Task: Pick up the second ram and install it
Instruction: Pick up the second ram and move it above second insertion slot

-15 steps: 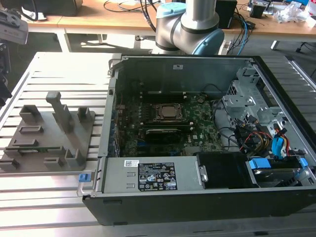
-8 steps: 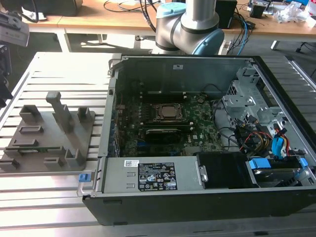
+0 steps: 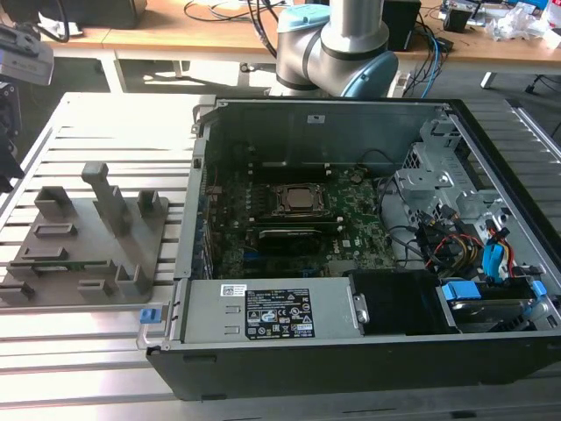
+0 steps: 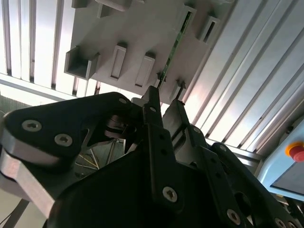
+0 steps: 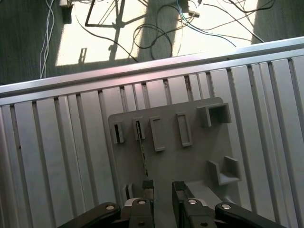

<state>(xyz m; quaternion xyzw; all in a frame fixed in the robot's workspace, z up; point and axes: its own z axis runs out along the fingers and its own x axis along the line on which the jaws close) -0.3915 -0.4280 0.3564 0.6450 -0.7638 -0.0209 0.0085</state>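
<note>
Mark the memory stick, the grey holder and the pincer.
Memory stick (image 5: 143, 153): first wrist view, middle of its green edge.
Grey holder (image 5: 199, 159): first wrist view, bare flat part.
Pincer (image 5: 163, 187): first wrist view, midway between its fingertips.

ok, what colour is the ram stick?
The ram stick is green; clearest in the second wrist view.

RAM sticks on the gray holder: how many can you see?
1: the second ram stands on edge in the gray holder, just ahead of the open gripper. Others may be hidden.
</note>
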